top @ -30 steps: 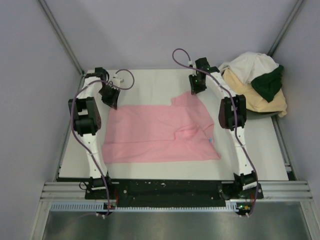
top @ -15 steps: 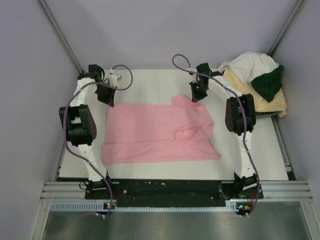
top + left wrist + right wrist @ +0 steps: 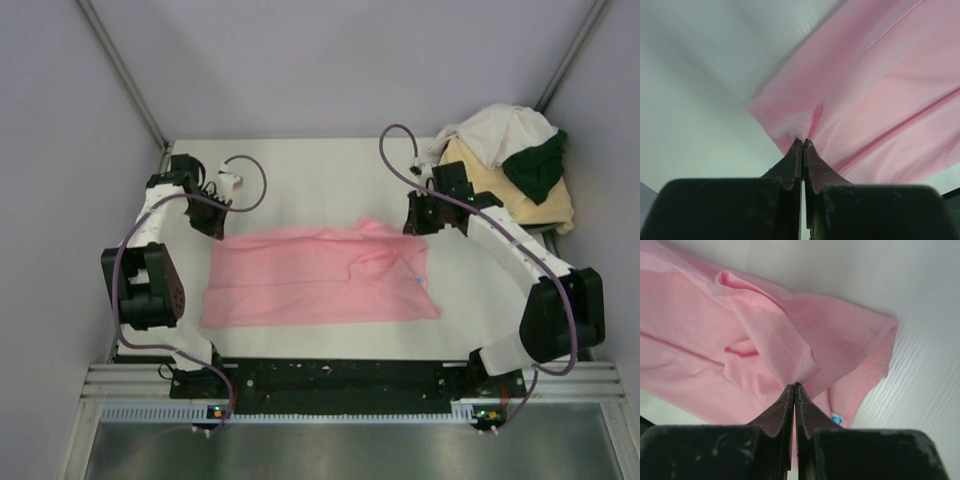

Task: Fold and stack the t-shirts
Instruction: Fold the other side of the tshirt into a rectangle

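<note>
The light pink t-shirt (image 3: 315, 278) lies spread across the middle of the white table. My left gripper (image 3: 218, 222) is shut on its far left corner; in the left wrist view the cloth (image 3: 875, 90) bunches at the closed tips (image 3: 803, 145). My right gripper (image 3: 415, 218) is shut on its far right edge, lifted and folded toward the near side; the right wrist view shows the pinched fold (image 3: 785, 352) at the tips (image 3: 794, 386). The white (image 3: 495, 130), dark green (image 3: 535, 165) and pale tan (image 3: 520, 195) t-shirts sit heaped at the far right.
The heap of t-shirts at the far right corner sits close behind my right arm (image 3: 520, 260). Grey walls enclose the table on the left, back and right. A black rail (image 3: 330, 378) runs along the near edge between the arm bases.
Both grippers have moved toward the near side, drawing the pink t-shirt's far edge over itself. The shirt now looks shorter front to back. The right arm swung out to the right.
</note>
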{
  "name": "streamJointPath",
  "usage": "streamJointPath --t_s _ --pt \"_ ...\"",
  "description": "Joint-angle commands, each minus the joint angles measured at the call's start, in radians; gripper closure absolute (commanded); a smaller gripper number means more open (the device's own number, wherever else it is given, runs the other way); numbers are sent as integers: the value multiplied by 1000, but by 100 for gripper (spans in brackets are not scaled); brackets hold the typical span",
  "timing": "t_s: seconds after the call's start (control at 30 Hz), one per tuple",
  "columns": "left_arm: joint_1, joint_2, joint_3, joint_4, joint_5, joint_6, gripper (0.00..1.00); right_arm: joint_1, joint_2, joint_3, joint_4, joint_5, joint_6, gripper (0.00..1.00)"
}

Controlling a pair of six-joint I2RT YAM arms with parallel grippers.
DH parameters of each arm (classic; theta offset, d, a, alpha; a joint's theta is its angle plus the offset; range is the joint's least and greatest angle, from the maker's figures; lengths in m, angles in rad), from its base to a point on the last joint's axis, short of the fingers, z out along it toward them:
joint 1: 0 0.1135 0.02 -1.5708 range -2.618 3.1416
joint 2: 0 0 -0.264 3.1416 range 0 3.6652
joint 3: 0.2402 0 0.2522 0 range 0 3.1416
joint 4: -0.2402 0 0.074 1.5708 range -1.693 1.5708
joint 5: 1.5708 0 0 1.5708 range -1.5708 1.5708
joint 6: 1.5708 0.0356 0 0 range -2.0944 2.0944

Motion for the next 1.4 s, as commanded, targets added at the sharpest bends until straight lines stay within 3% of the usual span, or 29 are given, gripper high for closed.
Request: streamJointPath --t_s 0.0,0.33,0.8,0.9,0.93,1.0,1.03,1.1,1.17,1.27,1.37 --pt "11 -104 -67 9 5 48 100 6 -168 -157 7 -24 63 100" --pt "21 -157 -192 11 -37 71 100 6 -351 -372 -25 -38 153 100" --pt "28 -149 -250 -14 -75 91 100 8 -321 -478 -50 -67 210 100" --pt "28 -135 -273 -15 -89 91 76 5 -293 -495 -53 -14 247 100" --pt "30 -135 -279 -18 -101 91 68 6 -284 -495 -62 11 266 94" --pt "33 -140 -279 -29 -136 97 59 6 -274 -486 -89 55 283 72" --pt "39 -149 -273 -35 -155 104 53 6 -277 -477 -105 77 287 66" --pt "51 -169 -250 -73 -178 135 28 6 -300 -454 -137 109 288 58" --pt "56 -187 -215 -102 -181 169 20 6 -334 -420 -169 157 287 52" --pt "53 -191 -177 -83 -138 161 26 5 -363 -357 -175 246 265 41" --pt "22 -143 -146 -60 -115 106 46 -21 -298 -288 -145 298 228 38"
